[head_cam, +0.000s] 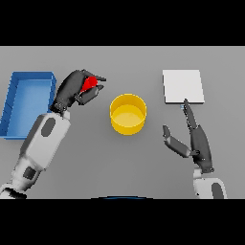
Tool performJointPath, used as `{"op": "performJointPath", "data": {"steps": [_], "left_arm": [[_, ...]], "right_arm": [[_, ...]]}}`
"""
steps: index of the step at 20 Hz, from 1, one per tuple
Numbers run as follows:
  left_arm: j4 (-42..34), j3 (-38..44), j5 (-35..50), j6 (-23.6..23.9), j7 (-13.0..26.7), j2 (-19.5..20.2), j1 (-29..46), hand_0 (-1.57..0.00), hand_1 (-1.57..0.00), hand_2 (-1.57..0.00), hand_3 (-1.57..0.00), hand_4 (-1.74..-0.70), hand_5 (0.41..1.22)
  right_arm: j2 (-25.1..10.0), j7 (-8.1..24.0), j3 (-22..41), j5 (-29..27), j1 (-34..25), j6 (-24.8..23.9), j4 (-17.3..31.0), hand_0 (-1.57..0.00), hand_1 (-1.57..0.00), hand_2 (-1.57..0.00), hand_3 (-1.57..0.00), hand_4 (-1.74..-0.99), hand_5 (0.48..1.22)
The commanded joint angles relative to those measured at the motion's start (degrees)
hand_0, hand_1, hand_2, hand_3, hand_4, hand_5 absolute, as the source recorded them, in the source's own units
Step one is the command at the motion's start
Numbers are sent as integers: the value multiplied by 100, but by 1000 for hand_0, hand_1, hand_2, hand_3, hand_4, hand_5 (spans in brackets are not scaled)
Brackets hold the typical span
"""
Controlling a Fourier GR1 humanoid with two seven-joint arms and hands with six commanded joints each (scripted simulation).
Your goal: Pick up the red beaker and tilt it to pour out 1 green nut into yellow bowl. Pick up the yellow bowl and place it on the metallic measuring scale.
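Observation:
My left hand [76, 88] is curled round the red beaker [89, 84], which shows only as a red patch between the fingers, left of the yellow bowl [128, 114]. The beaker seems tilted toward the bowl. The bowl stands upright at the table's middle; I cannot make out a green nut in it or in the beaker. The metallic measuring scale [183, 86] is a flat light-grey square at the back right. My right hand [197, 139] rests open just in front of the scale, fingers straight and pointing at it, thumb spread toward the bowl.
A blue tray [14, 103] lies at the far left, close beside my left forearm.

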Motion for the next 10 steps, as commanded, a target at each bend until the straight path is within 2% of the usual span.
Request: {"op": "performJointPath", "data": {"steps": [1,6,10], "left_arm": [[58,-180,-206,1,-31,67,-69,-1566,-1566,-1566,-1566,-1736,1112],[513,-1288,-1511,-207,74,491,-855,-1569,-1569,-1569,-1569,-1739,1152],[945,-1960,-2146,-534,-130,646,-1463,-1570,-1570,-1570,-1570,-1740,1193]], "right_arm": [[10,35,12,17,-19,-2,19,1,1,1,1,-1251,714],[26,99,-19,-57,-118,35,65,1,1,1,1,-1267,721],[63,94,-31,-64,-197,5,89,1,1,1,1,-1264,717]]}}
